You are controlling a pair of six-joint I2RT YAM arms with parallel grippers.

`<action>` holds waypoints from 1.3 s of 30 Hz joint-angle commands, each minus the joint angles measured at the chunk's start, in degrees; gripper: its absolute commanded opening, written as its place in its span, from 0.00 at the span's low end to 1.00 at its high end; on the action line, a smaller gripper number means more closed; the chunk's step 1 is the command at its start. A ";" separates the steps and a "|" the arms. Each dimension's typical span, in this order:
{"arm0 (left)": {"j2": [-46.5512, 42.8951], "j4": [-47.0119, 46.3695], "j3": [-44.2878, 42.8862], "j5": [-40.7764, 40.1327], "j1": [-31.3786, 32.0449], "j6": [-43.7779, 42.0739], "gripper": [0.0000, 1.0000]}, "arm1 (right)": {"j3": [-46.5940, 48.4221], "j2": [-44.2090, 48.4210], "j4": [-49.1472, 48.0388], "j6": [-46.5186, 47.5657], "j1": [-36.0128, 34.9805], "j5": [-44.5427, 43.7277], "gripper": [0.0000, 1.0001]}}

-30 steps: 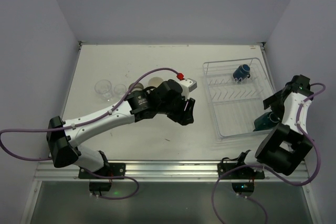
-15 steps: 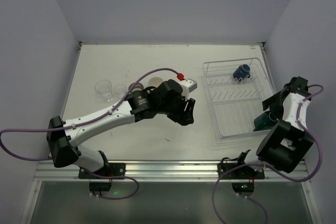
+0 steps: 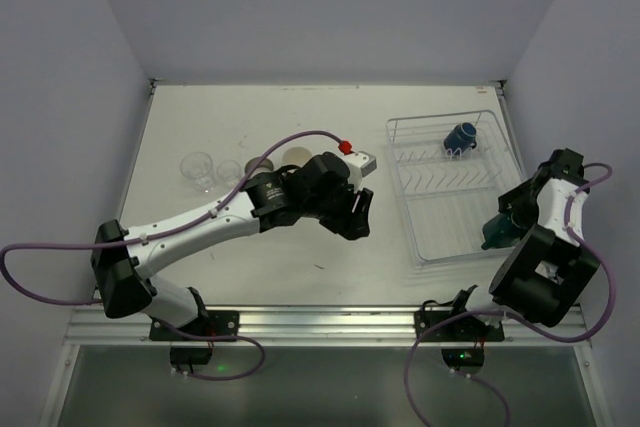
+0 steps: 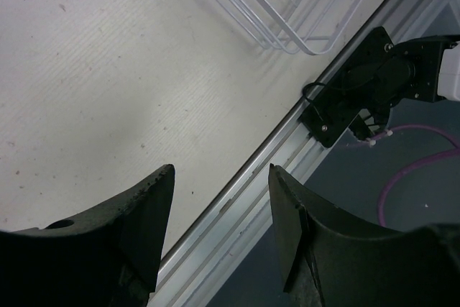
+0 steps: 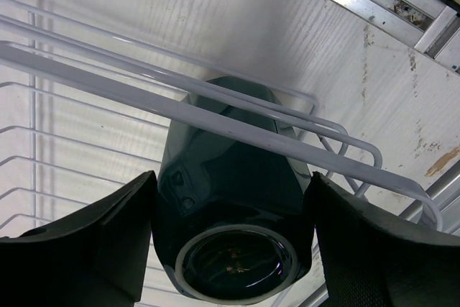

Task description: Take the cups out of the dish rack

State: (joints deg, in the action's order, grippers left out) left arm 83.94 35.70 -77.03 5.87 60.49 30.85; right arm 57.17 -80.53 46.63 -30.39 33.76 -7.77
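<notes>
Wire bars of the white wire dish rack with its clear tray base (image 3: 403, 197) cross over a dark teal glazed cup (image 5: 237, 192) lying on its side in the rack's near right corner, its round end turned towards the wrist camera. The right pincer (image 5: 228, 181) has its two black fingers (image 5: 108, 242) pressed against the cup's opposite flanks, so it looks clamped on the cup. Gripping it across the belly seems the sensible hold for drawing it out from under the rim wires.

A blue handled mug (image 3: 460, 137) is in the rack's far end, well apart from the teal one.

The left pincer (image 4: 219, 177) hangs over the white surface (image 3: 250, 117) just left of the rack, fingers apart and holding nothing, perhaps waiting its turn.

Several clear glass tumblers (image 3: 197, 167) and a cream cup (image 3: 297, 157) stand together on the far left of the surface, which I take to be where unloaded cups are gathered.

No brand or lettering is legible on the cups or the rack. A small round label on the left arm's joint (image 3: 265, 192) is too small to read.
</notes>
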 commanded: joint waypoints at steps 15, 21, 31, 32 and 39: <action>1.75 0.16 -2.50 0.90 0.33 -0.53 0.59 | 2.86 4.06 -0.32 -0.81 -7.39 -1.20 0.00; 2.98 1.03 -5.83 0.89 0.07 -2.19 0.59 | 6.46 8.80 1.53 -0.46 -8.27 7.49 0.00; -0.71 -7.57 -5.85 19.25 -11.26 -3.61 0.64 | 12.79 11.71 4.69 2.27 -8.27 21.47 0.00; -0.88 -10.19 -4.80 21.10 -12.92 -3.43 0.64 | 13.14 11.89 4.70 2.35 -8.27 23.13 0.00; -0.98 -35.49 4.95 47.87 -22.34 12.07 0.65 | 10.87 15.84 0.22 1.30 -8.27 44.31 0.00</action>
State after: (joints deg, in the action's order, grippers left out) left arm 83.59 16.49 -75.79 35.77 41.41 32.77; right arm 66.98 -68.73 51.00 -28.71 25.54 20.69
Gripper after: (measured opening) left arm 0.644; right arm 0.808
